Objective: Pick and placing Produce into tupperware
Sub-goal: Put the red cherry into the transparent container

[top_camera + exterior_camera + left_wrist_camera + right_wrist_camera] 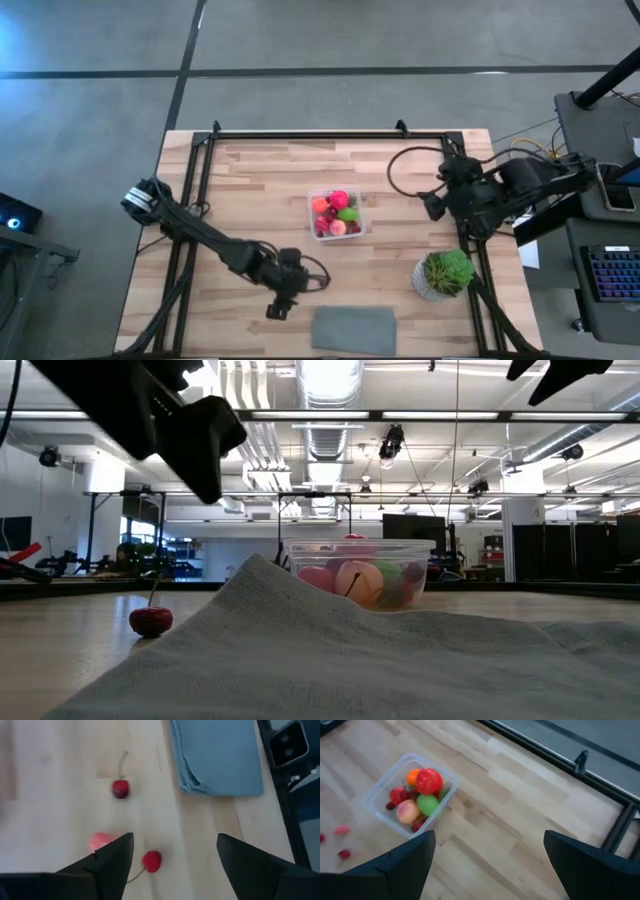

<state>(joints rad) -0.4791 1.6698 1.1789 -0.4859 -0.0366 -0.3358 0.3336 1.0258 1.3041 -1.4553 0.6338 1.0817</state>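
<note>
Bare table (250, 190) lies wide open left of the tub (339, 214). Cloth (354, 330) and potted plant (444, 274) crowd the near right; two cherries (120, 788) sit loose beside the cloth.

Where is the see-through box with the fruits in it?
The tupperware sits mid-table in the high view, between both arms, with the potted plant nearer the right arm's side.

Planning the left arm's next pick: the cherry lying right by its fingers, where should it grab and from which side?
Grip the round red body of the cherry, not its thin stem, descending from above. It lies flat on the table, stem trailing sideways, and the left hand is open over it.
</note>
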